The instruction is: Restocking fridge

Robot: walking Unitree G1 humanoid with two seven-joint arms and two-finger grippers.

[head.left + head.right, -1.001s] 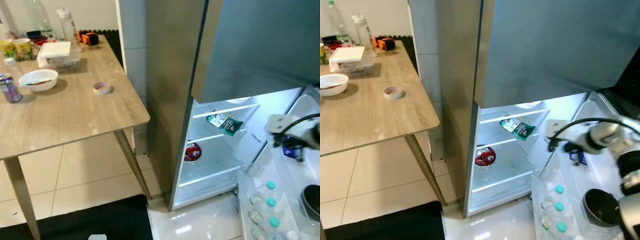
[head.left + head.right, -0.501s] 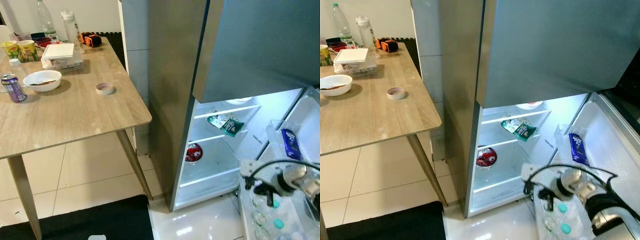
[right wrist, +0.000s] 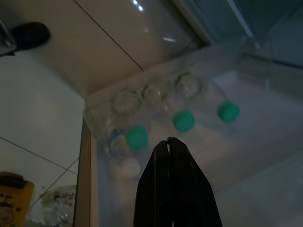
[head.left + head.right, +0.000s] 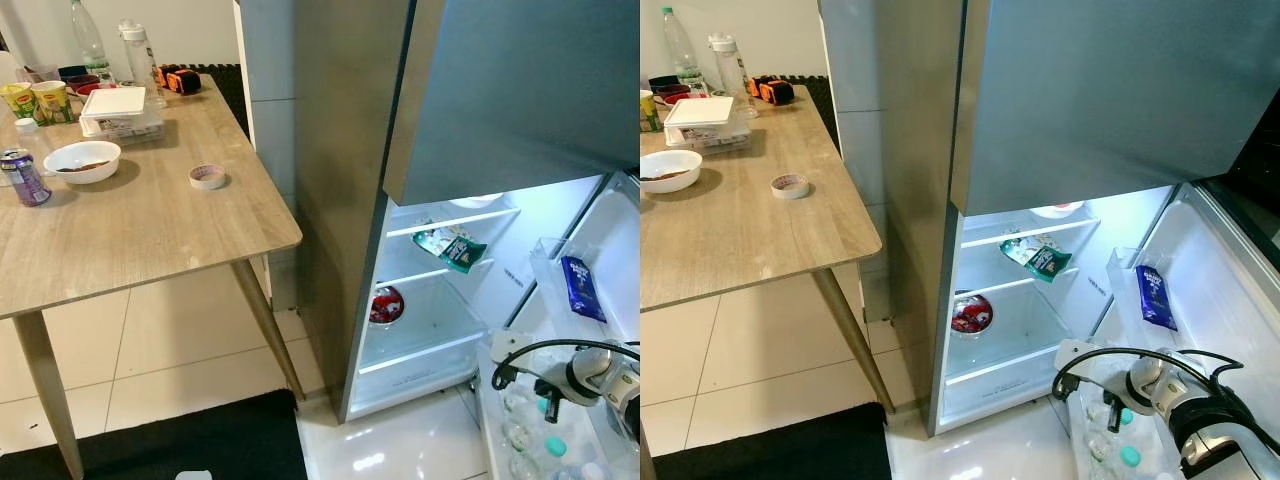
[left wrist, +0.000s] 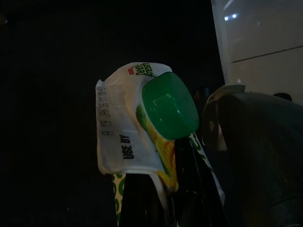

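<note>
Our right gripper (image 3: pixel 170 142) has dropped from the blue packet (image 4: pixel 581 287), fingers pressed together, empty. Our left gripper clamps a green-capped carton (image 5: pixel 151 127); the fridge (image 4: pixel 440 290) lies rightward.

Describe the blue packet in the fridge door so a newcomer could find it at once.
Start at the open fridge door on the right. In its upper clear shelf stands the blue packet, upright against the white liner. It is the sole dark blue item; the bottles in the bin below are clear with teal caps.
</note>
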